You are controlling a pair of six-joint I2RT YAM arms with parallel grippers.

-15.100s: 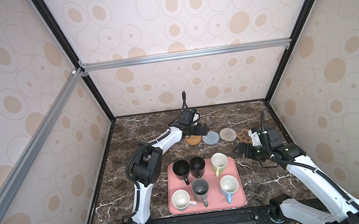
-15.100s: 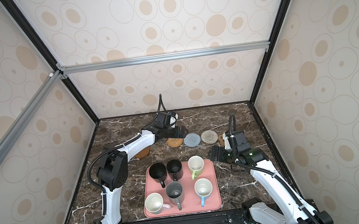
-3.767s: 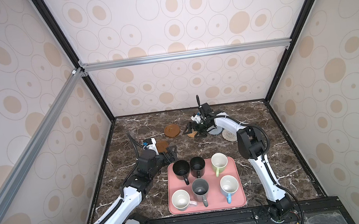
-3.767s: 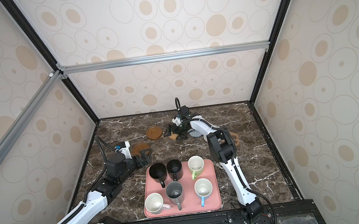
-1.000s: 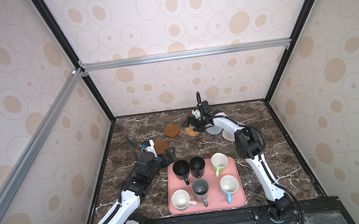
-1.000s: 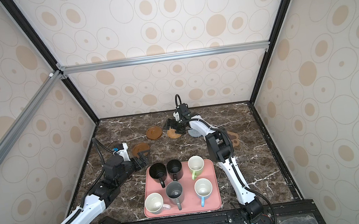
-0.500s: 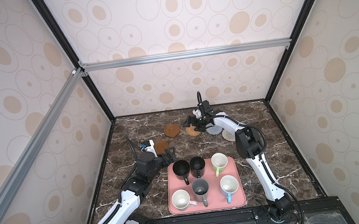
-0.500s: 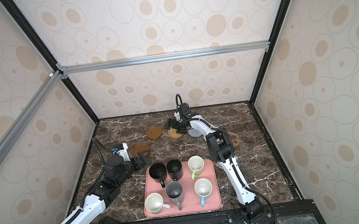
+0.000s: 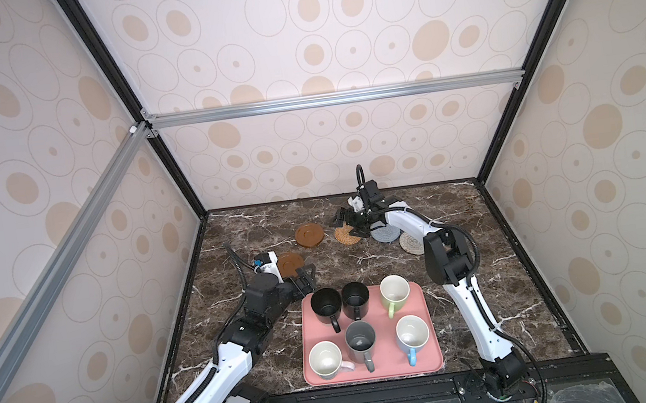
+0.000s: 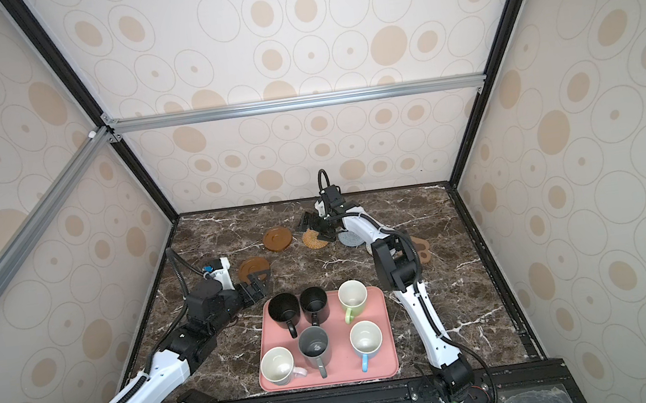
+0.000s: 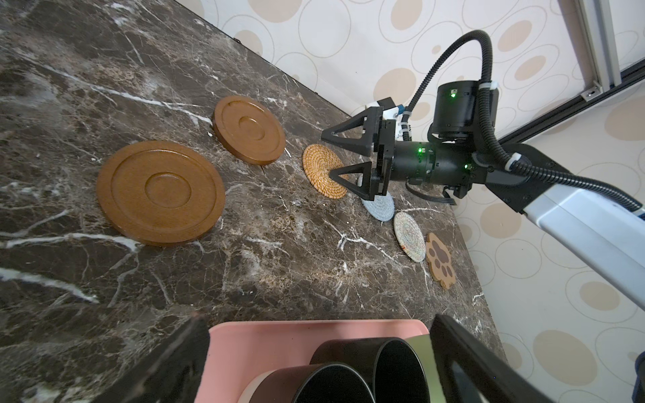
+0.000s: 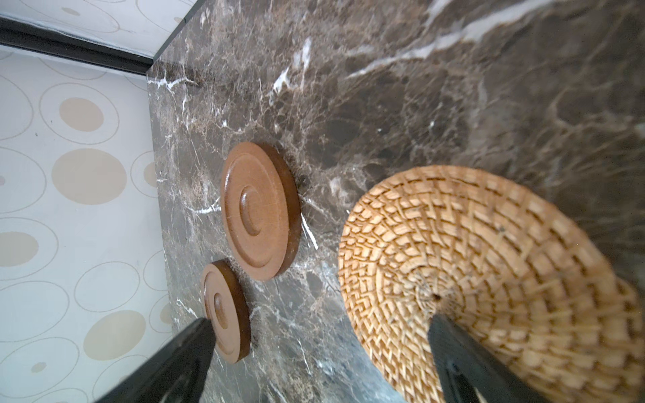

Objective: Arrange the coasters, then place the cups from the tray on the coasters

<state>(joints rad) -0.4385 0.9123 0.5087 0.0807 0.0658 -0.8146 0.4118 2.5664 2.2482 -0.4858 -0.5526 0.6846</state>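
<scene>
Both top views show the tray, long axis left-right, with left and right jaws open.

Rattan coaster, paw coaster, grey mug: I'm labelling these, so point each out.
Rattan coaster [image 11: 319, 167], left wrist view, woven face.
Paw coaster [image 11: 440, 260], left wrist view, paw print.
Grey mug [image 9: 360, 342], a top view, inner floor.

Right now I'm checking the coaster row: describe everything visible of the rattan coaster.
The rattan coaster is a round, flat, tan mat woven in a spiral with a small dark centre. It lies flat on the marble table, apart from the wooden disc beside it. The open right end effector hangs over it; contact cannot be judged.
</scene>
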